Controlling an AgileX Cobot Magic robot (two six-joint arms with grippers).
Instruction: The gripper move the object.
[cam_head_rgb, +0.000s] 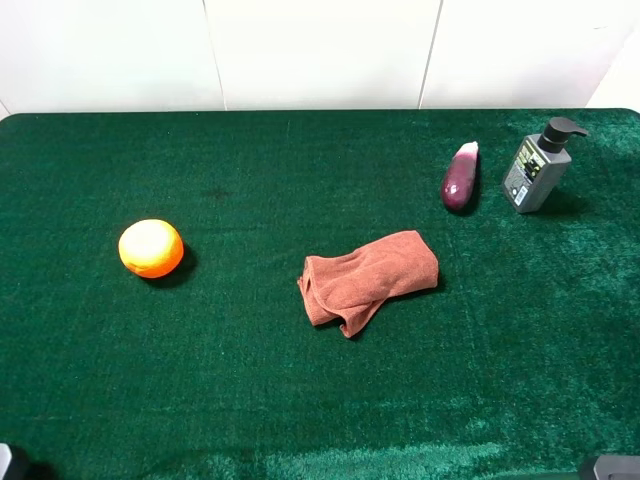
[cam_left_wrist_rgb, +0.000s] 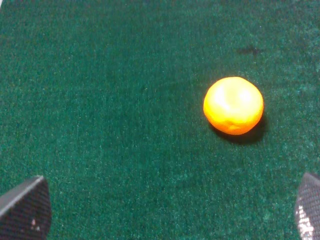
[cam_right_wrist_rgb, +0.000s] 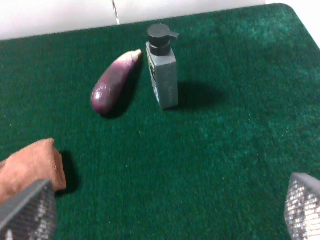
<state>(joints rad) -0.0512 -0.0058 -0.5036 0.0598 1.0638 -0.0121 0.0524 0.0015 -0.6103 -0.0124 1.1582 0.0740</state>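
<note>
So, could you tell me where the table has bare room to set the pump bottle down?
Bare felt lies between the orange and the cloth, and along the whole front edge. It is crowded at the back right, where the pump bottle stands beside the eggplant.

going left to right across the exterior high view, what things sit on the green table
orange → rust-brown cloth → purple eggplant → grey pump bottle

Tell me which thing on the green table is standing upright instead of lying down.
The grey pump bottle, far right at the back. The eggplant, cloth and orange all rest low on the mat.
</note>
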